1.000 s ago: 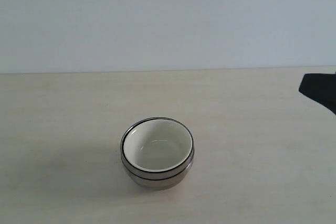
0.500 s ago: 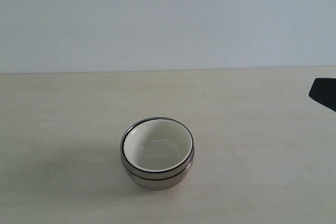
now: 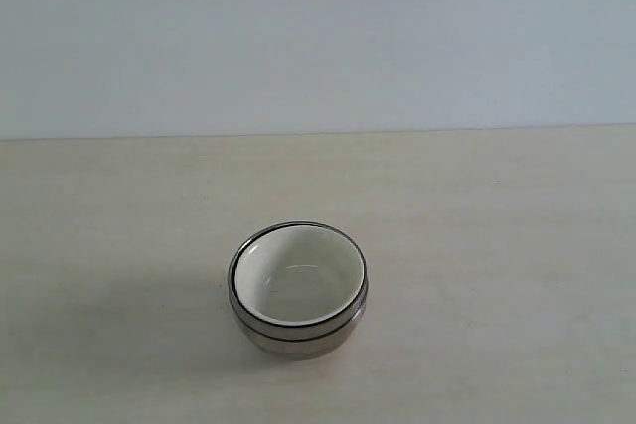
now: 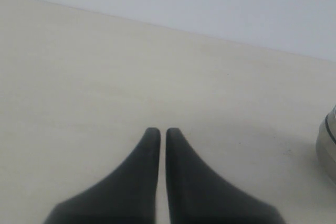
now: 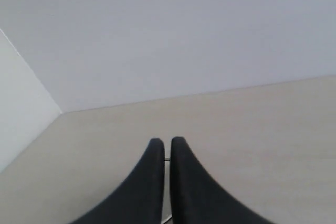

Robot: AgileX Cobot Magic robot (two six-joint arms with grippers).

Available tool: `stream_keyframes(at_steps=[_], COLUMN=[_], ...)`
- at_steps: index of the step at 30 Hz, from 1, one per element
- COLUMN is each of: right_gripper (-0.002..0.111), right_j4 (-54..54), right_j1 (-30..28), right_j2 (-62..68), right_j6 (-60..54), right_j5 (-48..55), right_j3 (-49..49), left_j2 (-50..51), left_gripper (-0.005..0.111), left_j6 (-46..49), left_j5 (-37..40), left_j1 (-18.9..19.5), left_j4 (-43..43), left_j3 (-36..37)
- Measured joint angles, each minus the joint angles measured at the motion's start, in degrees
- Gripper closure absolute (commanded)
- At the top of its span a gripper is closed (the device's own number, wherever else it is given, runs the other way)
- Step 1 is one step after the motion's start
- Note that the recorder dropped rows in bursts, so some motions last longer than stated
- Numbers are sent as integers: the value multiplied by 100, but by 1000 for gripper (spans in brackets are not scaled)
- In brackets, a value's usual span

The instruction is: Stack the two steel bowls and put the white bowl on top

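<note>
Left hand [image 4: 163, 132] is hanging over the bare surface [image 4: 79, 77] with its jaws nearly touching and nothing between them, so it is clenched and empty. Right hand [image 5: 166, 142] is looking the same, clenched on nothing. Neither hand is appearing in the exterior view. Near the middle of the surface, the two steel bowls [image 3: 298, 335] are sitting nested, and the white bowl [image 3: 298, 280] is resting inside the upper one. I am judging the stacking as finished. The good way now is keeping both hands well apart from the stack, so nothing is bumping it.
</note>
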Motion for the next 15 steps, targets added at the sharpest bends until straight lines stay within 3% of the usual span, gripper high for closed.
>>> stream_keyframes(at_steps=[7, 15], right_gripper=[108, 108], right_j4=[-57, -69], right_j1=[-1057, -1518], right_j2=[-1249, -1983], right_j6=[-272, -424], right_j5=[-431, -844], right_j3=[1117, 2134], left_j2=[0, 0], left_gripper=[103, 103], left_j6=[0, 0], left_j5=[0, 0], left_j1=[0, 0], left_j4=[0, 0], left_j3=[0, 0])
